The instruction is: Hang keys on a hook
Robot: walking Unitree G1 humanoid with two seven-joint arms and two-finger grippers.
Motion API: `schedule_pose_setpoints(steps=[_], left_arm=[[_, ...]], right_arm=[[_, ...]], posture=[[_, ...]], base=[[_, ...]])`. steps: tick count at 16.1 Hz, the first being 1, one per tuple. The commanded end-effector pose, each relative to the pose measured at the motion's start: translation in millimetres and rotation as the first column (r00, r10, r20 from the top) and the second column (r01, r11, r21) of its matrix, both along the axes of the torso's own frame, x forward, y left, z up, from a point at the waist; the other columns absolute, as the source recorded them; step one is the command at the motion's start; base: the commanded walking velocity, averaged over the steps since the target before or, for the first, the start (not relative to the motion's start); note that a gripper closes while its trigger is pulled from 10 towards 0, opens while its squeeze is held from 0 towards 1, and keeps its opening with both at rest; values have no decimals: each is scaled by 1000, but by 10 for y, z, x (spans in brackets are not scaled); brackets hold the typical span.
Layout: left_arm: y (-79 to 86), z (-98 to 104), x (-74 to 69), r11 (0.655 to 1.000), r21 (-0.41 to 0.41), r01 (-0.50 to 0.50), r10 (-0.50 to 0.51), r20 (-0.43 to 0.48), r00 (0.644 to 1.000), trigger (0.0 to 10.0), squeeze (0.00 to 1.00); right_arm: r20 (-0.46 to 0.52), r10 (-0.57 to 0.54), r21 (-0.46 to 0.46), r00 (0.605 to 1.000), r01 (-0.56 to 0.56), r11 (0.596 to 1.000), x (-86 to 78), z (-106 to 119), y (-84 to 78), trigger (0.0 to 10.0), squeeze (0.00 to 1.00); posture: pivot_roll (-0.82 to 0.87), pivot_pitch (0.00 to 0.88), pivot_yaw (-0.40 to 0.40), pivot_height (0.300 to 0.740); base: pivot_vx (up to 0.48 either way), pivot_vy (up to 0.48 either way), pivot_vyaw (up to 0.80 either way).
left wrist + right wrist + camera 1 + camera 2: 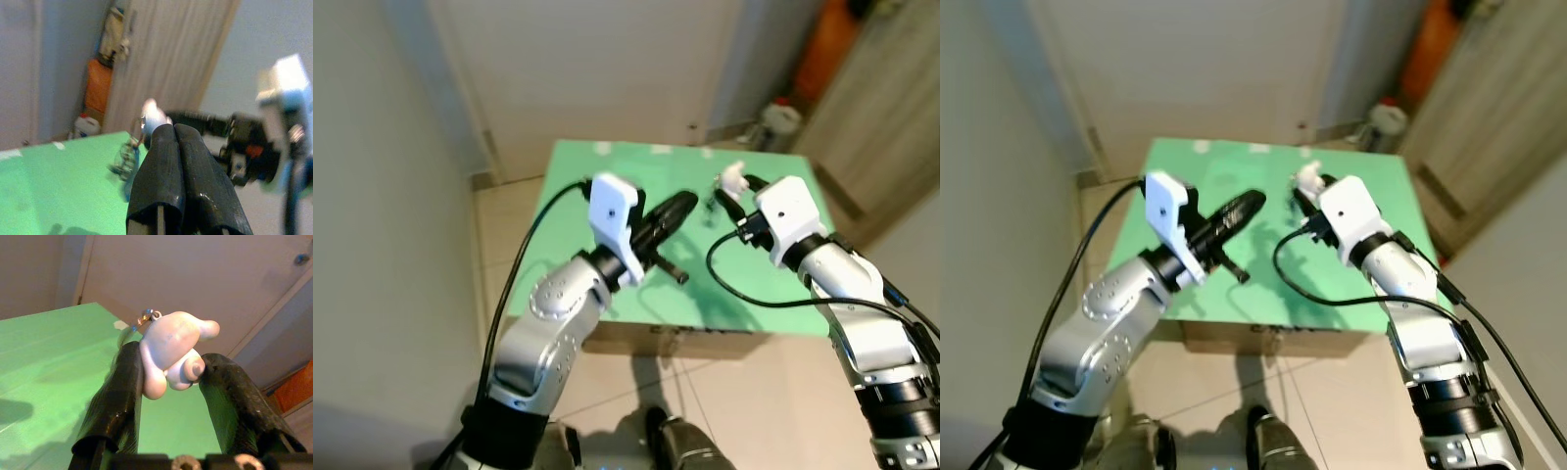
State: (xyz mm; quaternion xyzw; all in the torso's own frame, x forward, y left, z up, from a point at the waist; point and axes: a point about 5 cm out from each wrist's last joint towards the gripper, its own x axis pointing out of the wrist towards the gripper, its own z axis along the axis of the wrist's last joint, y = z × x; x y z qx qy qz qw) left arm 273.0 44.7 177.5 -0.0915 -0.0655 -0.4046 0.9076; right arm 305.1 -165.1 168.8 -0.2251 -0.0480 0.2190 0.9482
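Both arms up over the green tabletop (607, 284), which sits on a cardboard-coloured base on a tiled floor (744, 392). Right pincer (171, 377) is clamped on a white rounded figurine charm (171, 352), one black finger on each side; a small metal ring sits at the top of the charm and the keys (126, 159) dangle from it, a blurry metal cluster with a bit of blue, above the far-right part of the tabletop. From the head view the charm (732, 177) shows just past the right wrist's white housing, far side. The keys hang clear of the tabletop. Left pincer (683, 204) has its two fingers pressed flat together, nothing between them, pointing right toward the keys and charm; tip is near them but apart. A black cable loops from the right wrist down across the tabletop's near-right area, another runs off the left arm over the near-left edge. Surroundings: pale wall on the left, a light door (597, 69) behind the tabletop, a wood-grain panel (881, 108) on the far right. On the floor past the far-right corner there's a white jug with a red cap (781, 119) and something orange (827, 49) behind it. Between the two pincers there's only open air and the hanging keys.
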Motion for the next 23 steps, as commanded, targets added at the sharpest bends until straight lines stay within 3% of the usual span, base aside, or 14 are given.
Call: schedule_pose_setpoints(steps=[1,3,4,5,9,11,13,14,16,23], left_arm=[[-19,-91,-13,1000,30,2,-2,-9,1000,10000,0],[-26,-163,-40,998,63,5,-4,-11,1000,10000,0],[-31,-169,-48,998,65,6,-5,-12,1000,10000,0],[-43,-179,-68,998,61,6,-5,-15,1000,10000,0],[-54,-198,-66,998,53,-17,17,-5,1000,10000,0],[-8,-289,-24,995,67,-70,72,-23,997,10000,0],[37,-412,10,991,76,-109,114,-66,991,10000,0],[51,-458,5,989,94,-116,123,-71,990,10000,0],[58,-500,-14,988,97,-119,127,-77,989,10000,0],[69,-401,47,989,89,-121,123,-18,992,10000,0]], right_arm=[[-34,45,-27,998,-46,999,-84,-64,35,10000,0],[-52,70,-227,996,-80,971,-163,-163,25,10000,0],[-48,61,-264,997,-71,962,-157,-151,-2,10000,0],[-14,-20,-340,1000,14,940,-85,-67,-130,10000,0],[20,-95,-382,995,96,919,-21,16,-210,10000,0],[-33,-118,-344,993,99,934,-17,-137,-118,10000,0],[-130,-110,-204,985,82,975,-59,-386,80,10000,0],[-172,-78,-137,982,55,989,-103,-473,183,10000,0],[-194,-18,-94,981,-1,996,-168,-524,307,10000,0],[-153,39,-136,987,-60,989,-66,-355,191,10000,0]], posture=[[30,109,-17,740],[26,106,-20,740],[23,113,-23,740],[23,117,-27,740],[26,121,-38,740],[25,118,-40,740],[28,119,-38,740],[29,123,-34,740],[30,127,-31,740],[31,125,-40,740]], base=[[0,0,-781],[0,0,-781],[0,0,-775],[0,0,-781],[0,0,-777],[0,0,-778],[0,0,-775],[0,0,-775],[0,0,-775],[0,0,-779]])
